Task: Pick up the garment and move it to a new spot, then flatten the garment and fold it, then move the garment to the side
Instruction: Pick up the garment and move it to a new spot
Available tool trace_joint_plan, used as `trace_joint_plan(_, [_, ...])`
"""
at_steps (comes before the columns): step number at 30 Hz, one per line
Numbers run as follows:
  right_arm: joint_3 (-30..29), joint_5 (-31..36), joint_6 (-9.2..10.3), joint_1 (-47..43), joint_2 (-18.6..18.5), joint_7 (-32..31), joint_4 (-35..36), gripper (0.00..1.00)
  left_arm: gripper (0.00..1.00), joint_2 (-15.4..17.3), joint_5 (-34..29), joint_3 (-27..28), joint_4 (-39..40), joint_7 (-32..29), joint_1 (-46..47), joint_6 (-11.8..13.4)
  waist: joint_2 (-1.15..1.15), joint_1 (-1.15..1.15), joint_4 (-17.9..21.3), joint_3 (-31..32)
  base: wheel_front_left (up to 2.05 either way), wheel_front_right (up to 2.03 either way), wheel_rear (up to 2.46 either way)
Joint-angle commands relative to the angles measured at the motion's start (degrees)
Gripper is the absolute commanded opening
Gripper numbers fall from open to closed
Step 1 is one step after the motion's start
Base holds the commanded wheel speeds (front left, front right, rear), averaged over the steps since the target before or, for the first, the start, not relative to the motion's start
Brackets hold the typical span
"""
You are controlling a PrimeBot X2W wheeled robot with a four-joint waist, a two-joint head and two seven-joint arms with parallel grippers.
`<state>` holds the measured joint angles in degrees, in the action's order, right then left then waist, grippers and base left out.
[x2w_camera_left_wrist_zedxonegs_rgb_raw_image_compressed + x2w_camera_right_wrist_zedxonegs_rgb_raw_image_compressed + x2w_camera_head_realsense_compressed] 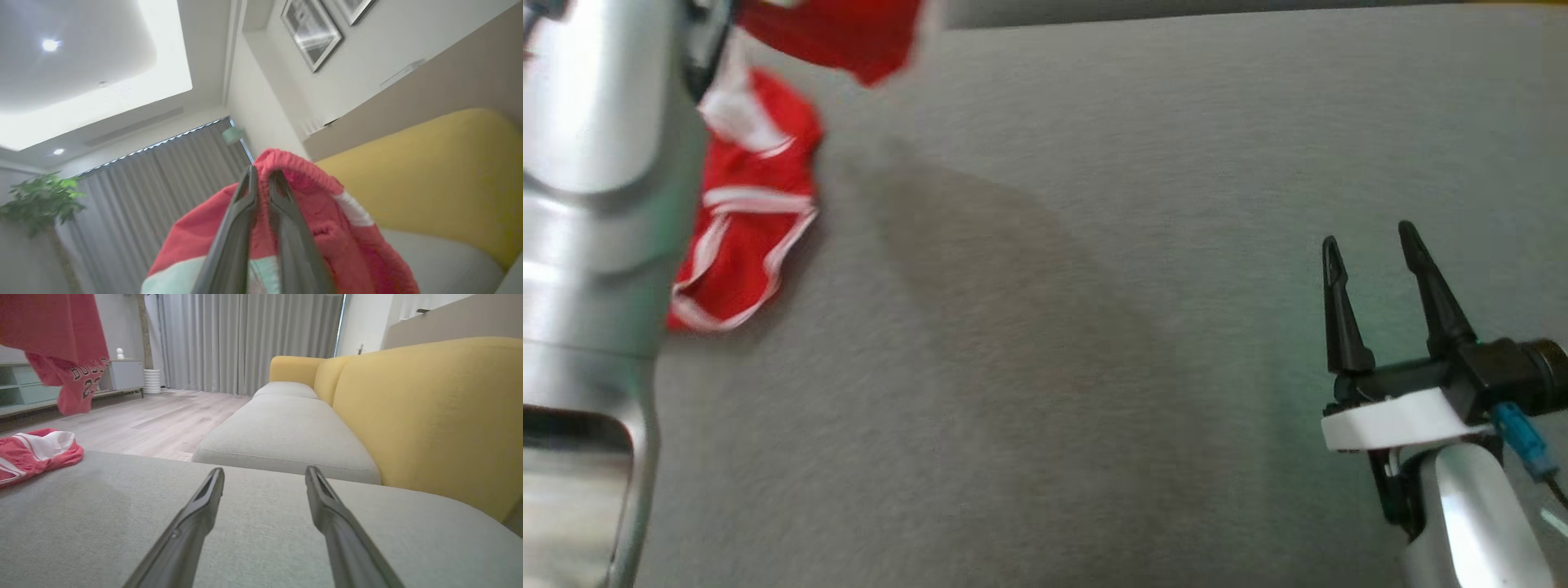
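Above the grey cushion (1094, 327) | left gripper (263, 173) clamped on hanging garment (318, 212) | right gripper (1368, 237) jaws apart

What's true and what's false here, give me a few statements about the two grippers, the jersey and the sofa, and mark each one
1. The left gripper is shut on the garment. True.
2. A second red cloth lies crumpled on the grey cushion. True.
3. The right gripper holds that second red cloth. False: its jaws are open and empty, apart from the cloth.
4. The garment lies flat on the grey cushion. False: it hangs in the air from the left gripper.
5. The sofa backrest is blue. False: it is yellow.
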<state>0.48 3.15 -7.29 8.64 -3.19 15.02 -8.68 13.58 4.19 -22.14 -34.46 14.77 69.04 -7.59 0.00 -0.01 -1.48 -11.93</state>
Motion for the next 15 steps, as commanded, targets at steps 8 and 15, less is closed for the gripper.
trace_joint_plan(8, [1.71, -4.08, -0.2, -1.04, 0.31, -0.02, 4.38, 1.0, 0.0, 3.83, 14.16, -10.88, 11.2, -0.4, 2.64, 0.11, 0.0, 0.01, 14.6, 4.03, 0.0, 0.0, 0.0])
trace_joint_plan(15, [2.04, -7.18, -0.2, -0.82, 0.31, -0.02, 5.01, 1.0, 0.0, 3.97, 17.86, -19.33, 13.75, -0.01, -4.33, 0.11, 0.0, 0.01, 19.89, 1.72, 0.0, 0.0, 0.0])
